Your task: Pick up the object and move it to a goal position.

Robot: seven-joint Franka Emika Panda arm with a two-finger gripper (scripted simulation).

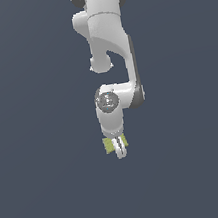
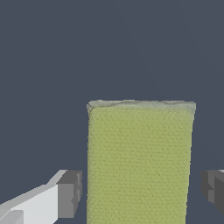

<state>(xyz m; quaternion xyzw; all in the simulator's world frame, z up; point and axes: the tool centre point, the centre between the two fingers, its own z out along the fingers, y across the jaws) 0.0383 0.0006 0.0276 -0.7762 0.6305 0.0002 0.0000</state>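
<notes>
two grey finger pads (image 2: 69, 194) of the white gripper (image 2: 140, 192) stand nearest to the wrist camera, one on each side of the flat rectangular yellow-green block (image 2: 139, 164) with a fine grainy texture. the pads are spread apart, and between each pad and the side of the block next to it a thin strip of dark floor is visible, so they do not touch it. the block lies between the fingers and reaches out past them, with its far short edge slightly lighter and a little uneven.

from the exterior view, the white franka arm (image 1: 110, 39) comes down from the top of the picture and its gripper (image 1: 120, 148) points down at the plain dark blue-grey floor (image 1: 49, 192). the yellow-green block (image 1: 109, 145) shows as small patches on both sides of the white fingers (image 1: 120, 146), more on the exterior view's left. the fingers cover its middle part. whether the block rests flat on the floor cannot be told from this view.
</notes>
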